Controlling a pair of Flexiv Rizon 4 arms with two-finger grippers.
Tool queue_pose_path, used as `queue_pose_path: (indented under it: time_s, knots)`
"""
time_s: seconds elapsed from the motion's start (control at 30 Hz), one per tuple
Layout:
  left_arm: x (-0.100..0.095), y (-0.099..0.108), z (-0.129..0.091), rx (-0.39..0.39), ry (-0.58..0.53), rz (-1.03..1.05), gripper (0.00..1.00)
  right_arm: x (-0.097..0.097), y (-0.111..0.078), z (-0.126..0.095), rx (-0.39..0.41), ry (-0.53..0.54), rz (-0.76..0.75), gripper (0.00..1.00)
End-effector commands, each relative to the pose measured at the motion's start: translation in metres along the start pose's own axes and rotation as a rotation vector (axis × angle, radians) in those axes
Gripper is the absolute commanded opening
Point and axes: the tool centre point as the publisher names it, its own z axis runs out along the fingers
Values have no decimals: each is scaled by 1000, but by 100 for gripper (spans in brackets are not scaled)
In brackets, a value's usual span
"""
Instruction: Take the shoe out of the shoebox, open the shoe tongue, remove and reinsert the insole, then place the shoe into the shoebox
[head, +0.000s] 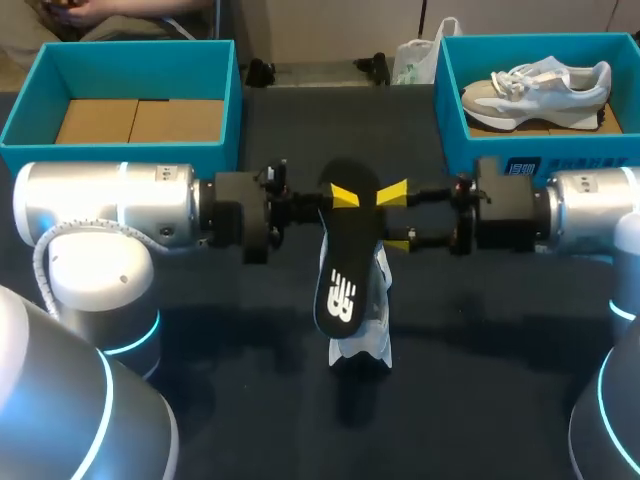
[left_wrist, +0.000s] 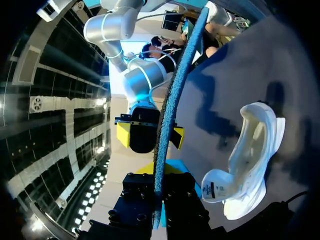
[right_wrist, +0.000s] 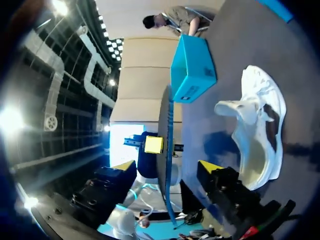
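Note:
A black insole (head: 340, 270) is held about level over the table's middle, and my left gripper (head: 343, 196) is shut on its far end. In the left wrist view the insole's thin edge (left_wrist: 165, 115) runs out from between that gripper's (left_wrist: 160, 172) fingers. My right gripper (head: 396, 217) faces it from the other side, open, one finger on either side of the insole without touching it. The right wrist view shows the same gap: the right gripper (right_wrist: 166, 170) stands wide around the insole (right_wrist: 165, 130). Under the insole a white shoe (head: 368, 325) (left_wrist: 250, 160) (right_wrist: 260, 130) lies on the dark table.
A blue shoebox (head: 445, 95) at the back right holds a second pale sneaker (head: 545, 88). Another blue box (head: 228, 90) at the back left has a cardboard bottom. Dark tabletop lies in front of the shoe.

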Motion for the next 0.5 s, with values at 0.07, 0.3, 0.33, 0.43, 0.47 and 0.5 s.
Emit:
queue_pose_path:
  time_s: [0.07,0.3,0.33,0.43,0.47,0.5]
  knots:
    - [-2,-5,-13,-8,18,-58,0,8,-7,-28,-46,-68,-94,100]
    - [-5,-10,-21,0,25,-148,0,13,1,-38,1,-185,-353,100]
    - [-5,-10,-21,2,23,-161,0,14,2,-39,7,-181,-396,100]
    - [-6,-10,-25,11,17,-220,0,17,5,-39,28,-198,-560,100]
    - [-6,-10,-25,15,16,-230,0,17,6,-41,25,-198,-599,100]
    - [-6,-11,-26,23,16,-254,0,17,6,-42,34,-185,-663,100]
